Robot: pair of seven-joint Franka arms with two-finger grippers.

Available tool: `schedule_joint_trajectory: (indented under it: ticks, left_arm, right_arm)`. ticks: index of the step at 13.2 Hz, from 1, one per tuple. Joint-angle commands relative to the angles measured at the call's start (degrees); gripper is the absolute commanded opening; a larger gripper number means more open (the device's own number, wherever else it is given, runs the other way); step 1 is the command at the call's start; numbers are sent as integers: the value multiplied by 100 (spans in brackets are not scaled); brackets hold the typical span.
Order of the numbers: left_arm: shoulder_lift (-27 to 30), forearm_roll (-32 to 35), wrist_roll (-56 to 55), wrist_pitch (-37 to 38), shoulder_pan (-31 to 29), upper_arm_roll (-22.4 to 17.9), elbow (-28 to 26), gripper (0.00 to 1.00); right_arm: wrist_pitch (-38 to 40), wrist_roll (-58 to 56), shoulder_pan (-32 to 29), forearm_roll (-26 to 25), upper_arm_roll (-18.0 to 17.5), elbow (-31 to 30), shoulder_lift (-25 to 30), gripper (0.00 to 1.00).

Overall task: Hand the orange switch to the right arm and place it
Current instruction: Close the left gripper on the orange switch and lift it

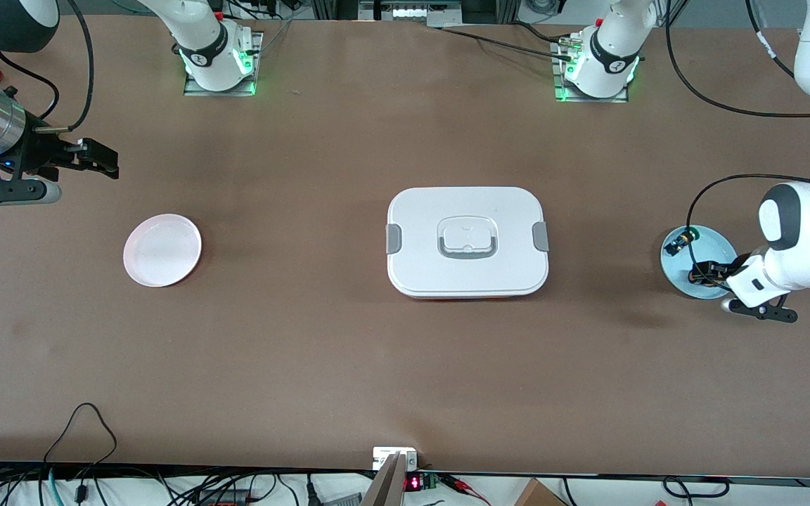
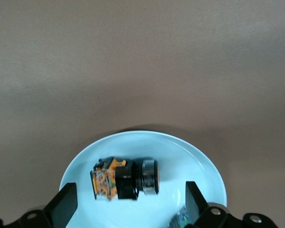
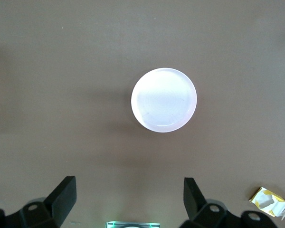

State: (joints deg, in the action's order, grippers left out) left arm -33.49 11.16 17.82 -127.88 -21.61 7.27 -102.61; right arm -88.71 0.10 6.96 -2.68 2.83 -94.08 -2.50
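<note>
**Orange switch lying in the blue dish, left gripper spread around it**

The orange switch (image 2: 126,179) lies on its side in a pale blue dish (image 2: 199,164), seen at lower centre of the left wrist view. The left gripper (image 2: 128,202) is lowered over the dish, its jaws released and spread to either side of the switch without touching it. In the front view the dish (image 1: 718,246) sits at the right edge of the frame, and a second button with a green cap (image 1: 680,242) rests in its upper part.

The right gripper (image 1: 99,160) hangs at upper left of the front view, jaws released and holding nothing; the right arm waits.

Surface: one brown matte tabletop (image 1: 306,337) spans the frame. Two arm bases stand on it along the top edge; cables run along the bottom edge.

Count: one blue dish; one pink plate (image 1: 162,250) at left of centre; one white lidded box (image 1: 467,241) with grey latches at centre; two push-buttons; one small yellow-and-white carton (image 3: 270,201) at lower right of the right wrist view.
</note>
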Motion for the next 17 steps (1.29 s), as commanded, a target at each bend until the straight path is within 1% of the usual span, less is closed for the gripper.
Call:
schedule_joint_trajectory:
  ticks: [1, 4, 6, 14, 16, 17]
  left_arm:
    - [18, 123, 160, -149, -176, 73, -75, 100]
    - [-114, 132, 169, -535, -291, 73, -214, 100]
    - [-71, 106, 169, -563, -300, 117, -390, 100]
    - [-184, 70, 169, -642, -352, 126, -382, 100]
    - [-220, 62, 160, -720, -405, 117, -382, 96]
    - [-237, 62, 169, -721, -414, 117, -382, 90]
  right_arm:
    - [109, -27, -2, 22, 7, 74, 13, 100]
    - [118, -18, 25, 22, -2, 74, 22, 100]
    - [118, -18, 25, 22, -2, 74, 22, 100]
    - [118, -18, 16, 31, -2, 74, 22, 100]
    - [118, -18, 25, 31, -2, 74, 22, 100]
    - [118, -1, 34, 31, -11, 74, 22, 100]
